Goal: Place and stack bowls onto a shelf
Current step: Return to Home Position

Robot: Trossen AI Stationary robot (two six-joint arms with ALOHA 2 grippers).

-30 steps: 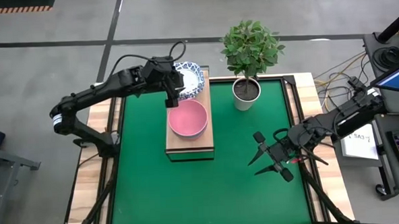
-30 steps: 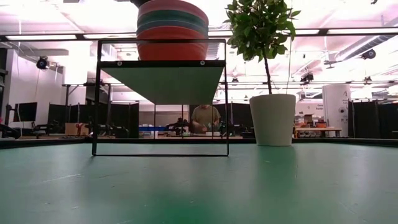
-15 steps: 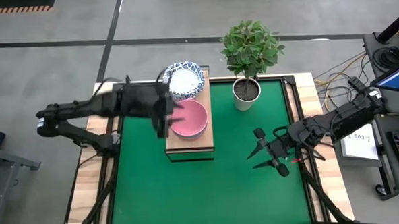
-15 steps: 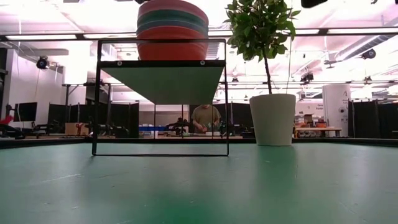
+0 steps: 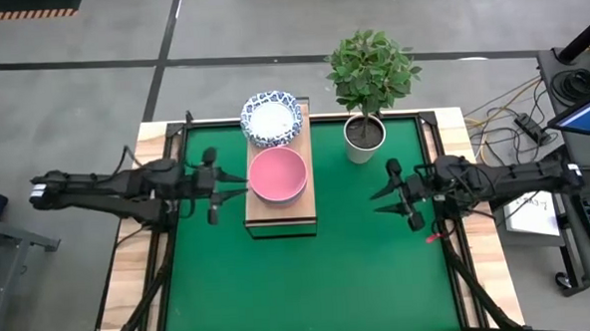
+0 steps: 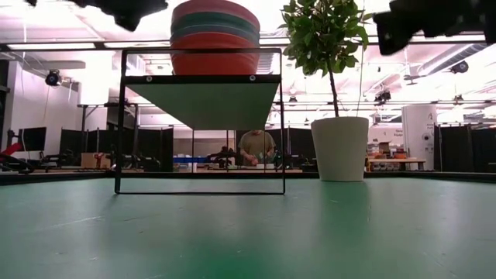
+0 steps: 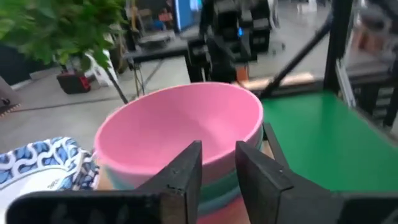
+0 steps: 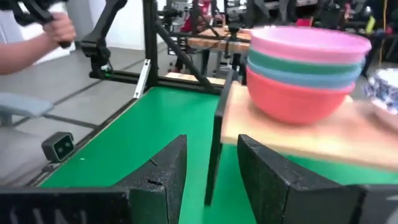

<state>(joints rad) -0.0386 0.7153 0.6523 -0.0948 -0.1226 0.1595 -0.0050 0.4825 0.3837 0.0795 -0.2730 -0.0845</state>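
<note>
A stack of bowls with a pink one on top sits on the light-wood shelf. A stack of white bowls with blue patterned rims sits at the shelf's far end. My left gripper is level at the shelf's left side. It points at the pink stack, slightly open and empty. My right gripper is open and empty over the mat right of the shelf. It faces the coloured stack. In the low view the stack tops the shelf, and both grippers show at the picture's top.
A white pot with a green plant stands on the green mat at the far side, right of the shelf. The mat's near half is open. A person shows far behind the table in the low view.
My left gripper has drawn back from the blue-patterned bowls at the shelf's far end. It has gone left and toward the near edge, and now lies level beside the pink stack. My right gripper has gone toward the far edge and turned level toward the shelf. The bowls have stayed put.
</note>
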